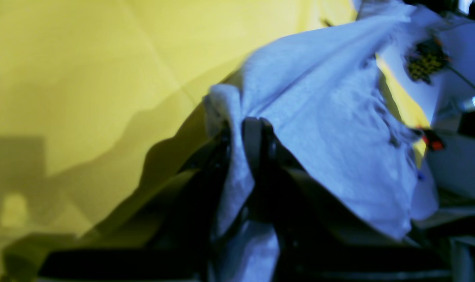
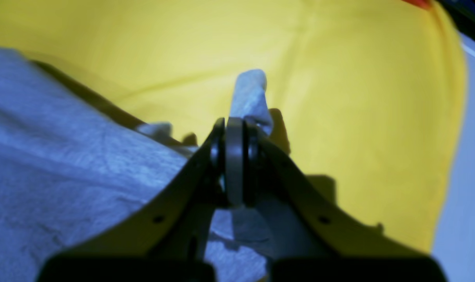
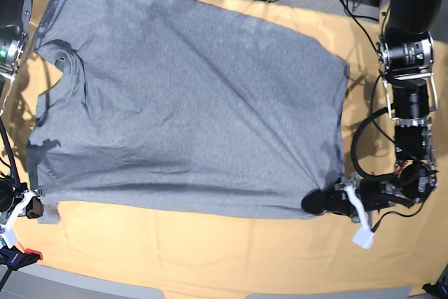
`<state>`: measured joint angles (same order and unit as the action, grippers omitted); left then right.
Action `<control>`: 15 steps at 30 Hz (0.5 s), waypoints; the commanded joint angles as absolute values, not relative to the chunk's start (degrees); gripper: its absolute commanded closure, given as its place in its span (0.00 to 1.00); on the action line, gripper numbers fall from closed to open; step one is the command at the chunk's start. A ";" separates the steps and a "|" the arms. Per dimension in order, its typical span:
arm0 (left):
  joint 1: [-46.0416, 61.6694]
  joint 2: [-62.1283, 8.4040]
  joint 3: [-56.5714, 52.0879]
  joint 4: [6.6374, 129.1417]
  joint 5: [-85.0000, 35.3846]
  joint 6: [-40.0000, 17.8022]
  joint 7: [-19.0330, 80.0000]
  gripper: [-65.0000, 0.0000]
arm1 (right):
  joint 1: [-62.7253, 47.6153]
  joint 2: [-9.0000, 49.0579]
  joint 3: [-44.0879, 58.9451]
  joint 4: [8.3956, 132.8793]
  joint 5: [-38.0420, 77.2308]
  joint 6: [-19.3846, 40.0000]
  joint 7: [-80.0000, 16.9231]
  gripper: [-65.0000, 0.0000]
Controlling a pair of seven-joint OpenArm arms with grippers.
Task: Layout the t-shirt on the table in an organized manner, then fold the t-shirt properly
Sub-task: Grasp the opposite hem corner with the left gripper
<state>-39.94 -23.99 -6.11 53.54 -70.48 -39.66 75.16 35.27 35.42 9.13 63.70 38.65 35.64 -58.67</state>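
Yellow-orange cloth covers one table [image 3: 210, 257], and on it one grey t-shirt [image 3: 189, 103] lies spread, plain side up, from centre toward 10 o'clock, its far edge cut off at 11 o'clock. Two grippers work it. At 4 o'clock the left gripper [image 3: 316, 203] has its fingers clamped on the shirt's corner. At 8 o'clock the right gripper [image 2: 234, 129] pinches another corner, mostly cropped in the base view. Both wrist views are blurred. No lettering shows.
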 commanded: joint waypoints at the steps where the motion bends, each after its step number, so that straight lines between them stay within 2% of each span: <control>1: -41.74 -24.99 -6.46 54.41 -72.93 -40.00 76.16 1.00 | 36.97 36.82 9.45 64.77 39.99 35.83 -57.98 1.00; 3: -41.58 -25.36 -6.46 54.41 -74.74 -40.00 80.00 1.00 | 36.62 36.73 9.45 64.77 41.45 36.84 -58.30 1.00; 10: -36.93 -25.41 -6.44 54.41 -82.56 -36.58 80.00 1.00 | 35.09 33.89 9.45 64.77 41.43 35.38 -70.15 1.00; 15: -33.32 -25.76 -6.44 54.41 -85.00 -35.75 80.00 1.00 | 33.50 33.39 9.41 64.77 41.85 36.58 -74.22 1.00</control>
<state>-31.20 -24.91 -6.11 53.56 -83.15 -35.81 81.03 31.57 31.99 9.10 63.75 41.01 36.32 -74.70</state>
